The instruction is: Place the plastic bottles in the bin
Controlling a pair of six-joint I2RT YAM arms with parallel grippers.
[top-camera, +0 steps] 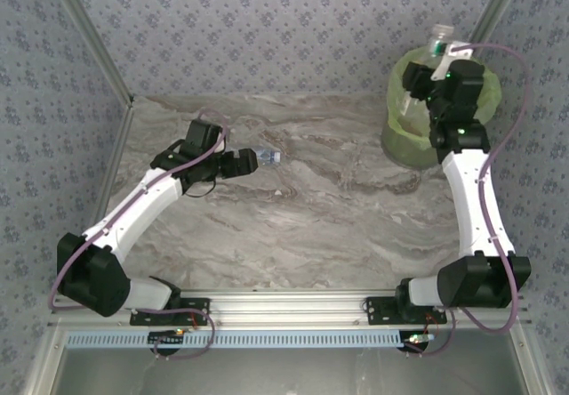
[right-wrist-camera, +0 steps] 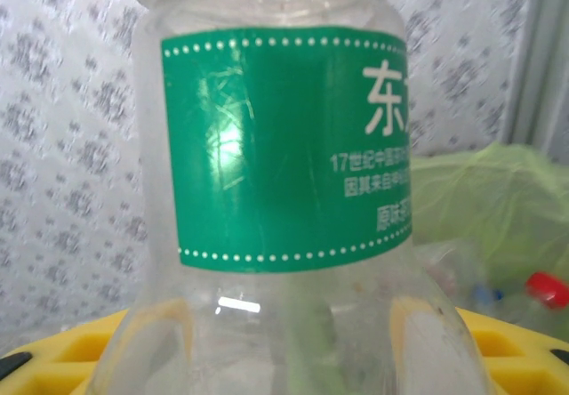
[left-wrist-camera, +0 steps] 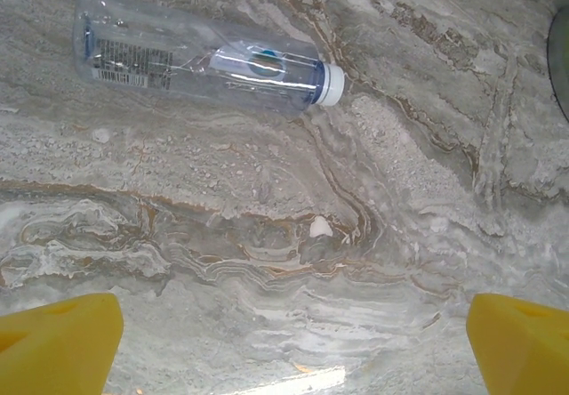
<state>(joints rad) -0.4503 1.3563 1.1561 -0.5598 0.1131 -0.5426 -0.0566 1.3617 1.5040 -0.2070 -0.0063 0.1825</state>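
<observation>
Top view: bin point(top-camera: 402, 133), lined with a lime-green bag, at 2 o'clock on the marble surface point(top-camera: 338, 226), close to the patterned wall point(top-camera: 267, 21). Right hand point(top-camera: 438, 75) above the bin, clamped on the green-label bottle point(top-camera: 442, 44): clear, white characters on the label. Red cap point(right-wrist-camera: 544, 286) visible in the bag. Lying bottle point(top-camera: 269, 156) near 11 o'clock, on its side: clear, blue label, white cap. It lies just at 3 o'clock of the left hand point(top-camera: 249, 161), whose fingers are spread wide and not touching it.

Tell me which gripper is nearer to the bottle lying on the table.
Left. The left gripper hangs open just short of the lying bottle; the right gripper holds a green-labelled bottle over the bin.
</observation>
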